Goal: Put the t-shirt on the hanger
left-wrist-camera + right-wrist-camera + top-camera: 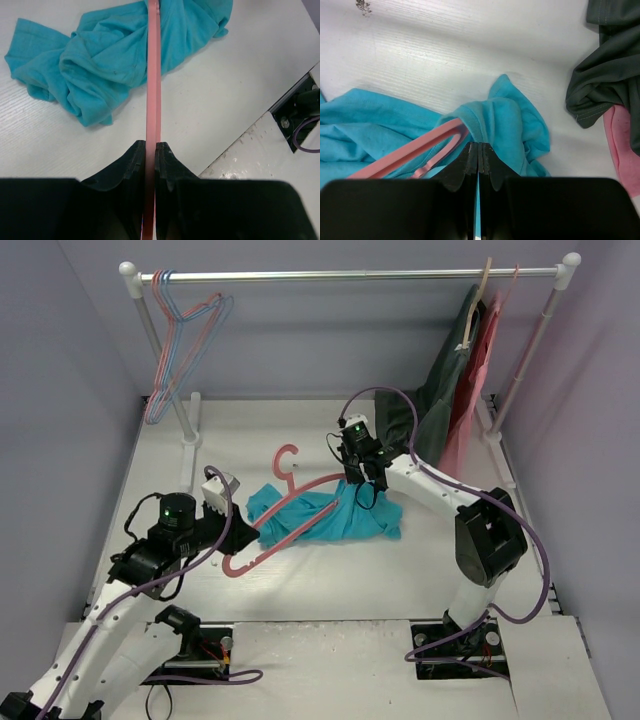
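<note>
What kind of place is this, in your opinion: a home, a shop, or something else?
Probably a robot test cell in a lab, not a home: two robot arms bolted to a white table, a clothes rail with spare hangers, plain walls around.

White table: crumpled teal t-shirt lying mid-surface (salmon hanger partly inside); garment rack stands behind.

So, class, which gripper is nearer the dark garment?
Right. The right gripper, pinching the t-shirt, is close to the dark garment; the left gripper, gripping the hanger, is beyond the t-shirt.
</note>
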Controlling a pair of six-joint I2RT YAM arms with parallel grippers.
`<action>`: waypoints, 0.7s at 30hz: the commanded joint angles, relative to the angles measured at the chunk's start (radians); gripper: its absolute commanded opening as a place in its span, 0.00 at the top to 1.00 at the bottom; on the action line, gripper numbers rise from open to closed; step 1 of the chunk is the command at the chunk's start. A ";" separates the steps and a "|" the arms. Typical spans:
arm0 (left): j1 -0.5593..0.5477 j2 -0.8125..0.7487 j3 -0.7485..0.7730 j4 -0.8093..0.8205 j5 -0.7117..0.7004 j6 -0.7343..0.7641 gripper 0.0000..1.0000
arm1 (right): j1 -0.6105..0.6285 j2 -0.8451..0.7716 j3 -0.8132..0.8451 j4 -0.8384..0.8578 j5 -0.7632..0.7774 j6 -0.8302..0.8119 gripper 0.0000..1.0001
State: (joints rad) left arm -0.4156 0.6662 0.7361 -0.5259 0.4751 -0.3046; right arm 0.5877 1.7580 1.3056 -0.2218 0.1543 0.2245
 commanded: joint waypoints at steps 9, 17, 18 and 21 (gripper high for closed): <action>-0.020 0.044 -0.003 0.313 0.114 -0.059 1.00 | -0.008 -0.083 0.135 -0.031 0.008 -0.080 1.00; -0.025 -0.008 -0.061 0.314 0.151 -0.097 1.00 | -0.014 -0.091 0.184 -0.085 0.122 -0.175 1.00; -0.025 -0.025 -0.064 0.310 0.151 -0.099 1.00 | -0.014 -0.098 0.187 -0.085 0.119 -0.177 1.00; -0.025 -0.040 -0.083 0.314 0.161 -0.108 1.00 | -0.014 -0.109 0.184 -0.071 0.094 -0.191 1.00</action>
State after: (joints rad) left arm -0.4320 0.6422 0.6411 -0.3019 0.5812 -0.3878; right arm 0.5812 1.7210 1.4403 -0.3134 0.2157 0.0719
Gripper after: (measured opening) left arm 0.109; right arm 0.034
